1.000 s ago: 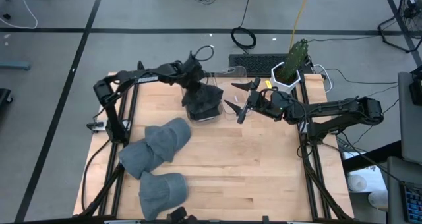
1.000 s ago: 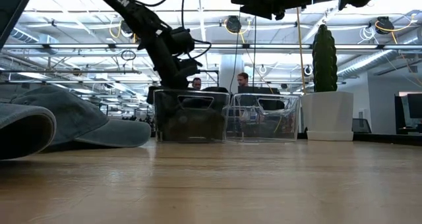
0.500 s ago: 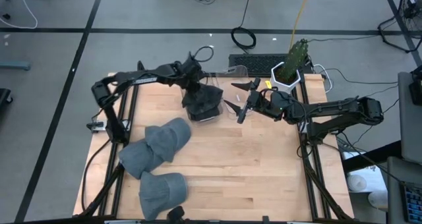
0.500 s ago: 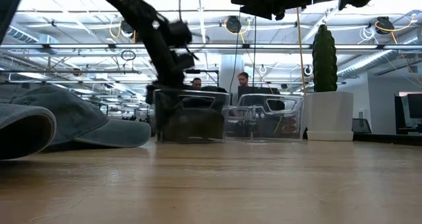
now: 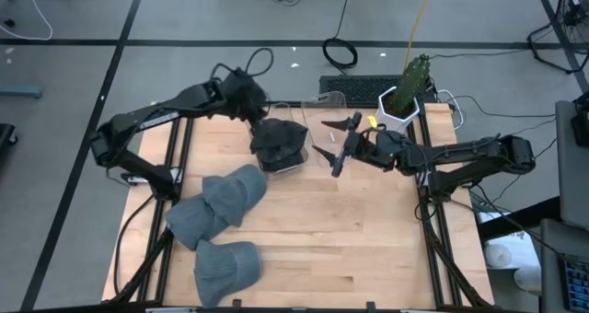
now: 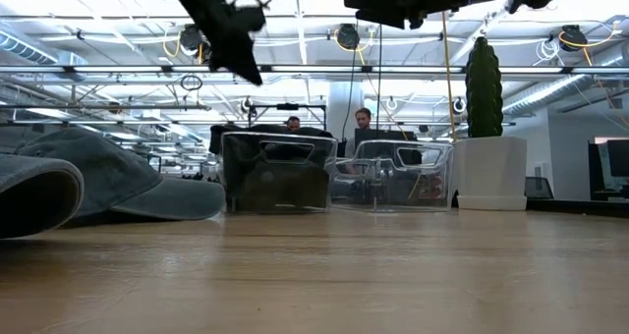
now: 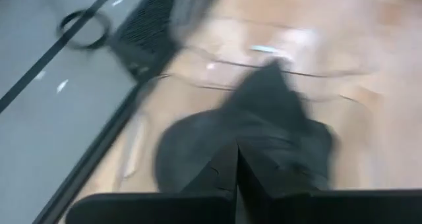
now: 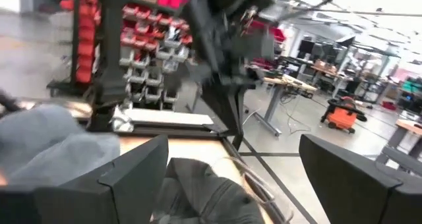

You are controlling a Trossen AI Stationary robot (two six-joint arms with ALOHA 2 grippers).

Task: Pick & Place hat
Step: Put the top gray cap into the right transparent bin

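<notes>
A dark hat lies crumpled inside a clear bin at the table's far middle. My left gripper hangs shut above and to the left of that bin, with nothing between its fingers; in the left wrist view its shut fingers point down toward the dark hat. My right gripper stands open just right of the bin, pointing level at it, and the dark hat shows between its fingers from afar. Three grey hats rest on the table's near left.
A second clear bin stands right of the first. A cactus in a white pot stands at the far right corner. The bare wooden tabletop spreads across the middle and near right. People sit in the room beyond the table.
My left gripper has risen out of the bin and drawn back toward the table's far left corner, staying shut. The dark hat has stayed in the bin.
</notes>
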